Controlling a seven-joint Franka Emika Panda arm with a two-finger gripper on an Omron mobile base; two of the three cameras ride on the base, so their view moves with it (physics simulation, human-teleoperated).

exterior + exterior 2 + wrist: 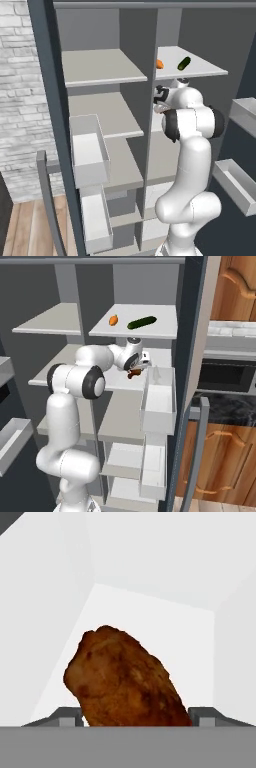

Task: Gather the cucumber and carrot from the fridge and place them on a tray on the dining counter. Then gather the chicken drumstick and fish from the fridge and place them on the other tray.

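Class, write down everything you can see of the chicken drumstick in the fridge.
The chicken drumstick is a lumpy, golden-brown piece with a rough, roasted-looking crust, darker in patches. In the hand view it lies on a white fridge shelf, its bulk between the two dark fingertips of the end effector, which stand on either side of it; whether they touch it I cannot tell. In the right base view it shows as a small brown shape just below the hand, on the shelf under the one with the vegetables.
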